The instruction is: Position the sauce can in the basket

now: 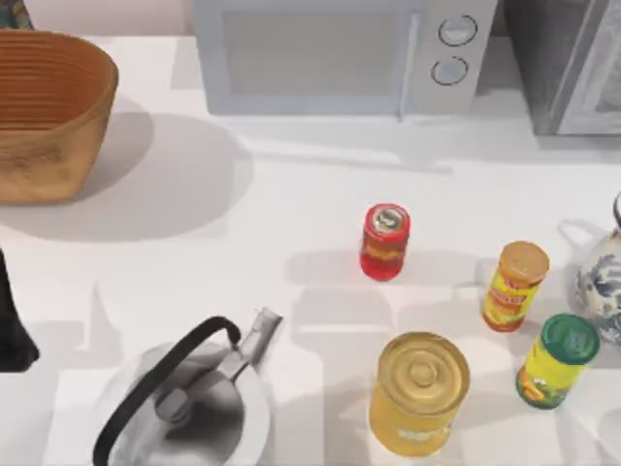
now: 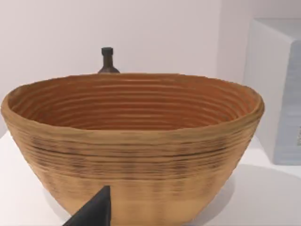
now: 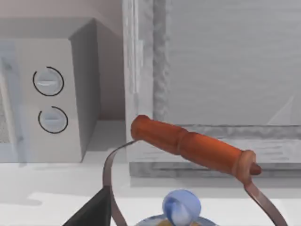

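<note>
Dark wedge of left gripper (image 2: 94, 212) low in the left wrist view, close before the basket (image 2: 136, 160); spread or pressed together, cannot tell. Facing the basket's ribbed outer wall, not touching it. Seen from above as a black shape at the table's left edge, well apart from the cans. Beyond the basket's far rim, neck of a dark bottle (image 2: 107, 60).

Right gripper (image 3: 91, 213) likewise a dark wedge in the right wrist view, grip state impossible to tell. Just past it, an orange-red handle (image 3: 193, 146) on a thin metal bail, with a blue knob (image 3: 181, 205) beneath, probably the lid of the blue-and-white teapot (image 1: 604, 277) at the table's right edge.

Sauce can (image 1: 385, 241) upright on the table (image 1: 291, 194), right of centre, well apart from the basket in the far left corner and held by nothing. Near it, towards the front: big gold-lidded can (image 1: 417, 393). To its right: orange-lidded bottle (image 1: 514, 286), then green-lidded bottle (image 1: 556, 359). Front left: silver kettle (image 1: 184, 398) with black handle. Along the back: microwave (image 1: 340, 53).
</note>
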{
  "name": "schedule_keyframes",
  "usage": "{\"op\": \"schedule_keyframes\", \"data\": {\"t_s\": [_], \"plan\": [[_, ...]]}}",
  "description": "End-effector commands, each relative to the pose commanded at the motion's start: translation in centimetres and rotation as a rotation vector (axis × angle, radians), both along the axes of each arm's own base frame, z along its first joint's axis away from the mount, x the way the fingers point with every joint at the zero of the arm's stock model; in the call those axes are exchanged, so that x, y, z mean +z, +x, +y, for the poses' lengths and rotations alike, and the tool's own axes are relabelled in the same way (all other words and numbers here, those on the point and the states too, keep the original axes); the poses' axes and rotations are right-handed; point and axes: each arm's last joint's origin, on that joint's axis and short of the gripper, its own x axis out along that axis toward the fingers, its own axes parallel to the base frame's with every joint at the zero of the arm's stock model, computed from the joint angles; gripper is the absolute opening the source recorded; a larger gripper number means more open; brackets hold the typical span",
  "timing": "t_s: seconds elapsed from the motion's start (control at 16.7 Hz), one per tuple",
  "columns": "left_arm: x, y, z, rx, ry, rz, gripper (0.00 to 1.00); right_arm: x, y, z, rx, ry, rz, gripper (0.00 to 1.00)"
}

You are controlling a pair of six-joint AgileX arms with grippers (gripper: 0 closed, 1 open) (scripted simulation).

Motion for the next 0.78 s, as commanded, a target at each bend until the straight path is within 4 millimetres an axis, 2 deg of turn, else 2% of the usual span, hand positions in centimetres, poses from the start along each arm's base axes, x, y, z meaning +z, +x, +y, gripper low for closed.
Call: {"op": "schedule_keyframes", "data": {"t_s": [0.24, 0.48, 0.6, 0.78], "plan": [[0.5, 0.1, -0.1, -0.014, 0.005, -0.008, 1.0, 0.0, 0.0, 0.0, 0.0, 0.0, 0.0, 1.0], [3.1, 1.0, -0.5, -0.11, 0.023, -0.042, 1.0, 0.0, 0.0, 0.0, 0.0, 0.0, 0.0, 1.0], [4.6, 2.2, -1.0, -0.189, 0.029, -0.047, 1.0, 0.0, 0.0, 0.0, 0.0, 0.0, 0.0, 1.0], [6.1, 5.2, -2.0, -0.34, 0.027, -0.023, 1.0, 0.0, 0.0, 0.0, 0.0, 0.0, 0.0, 1.0]]}}
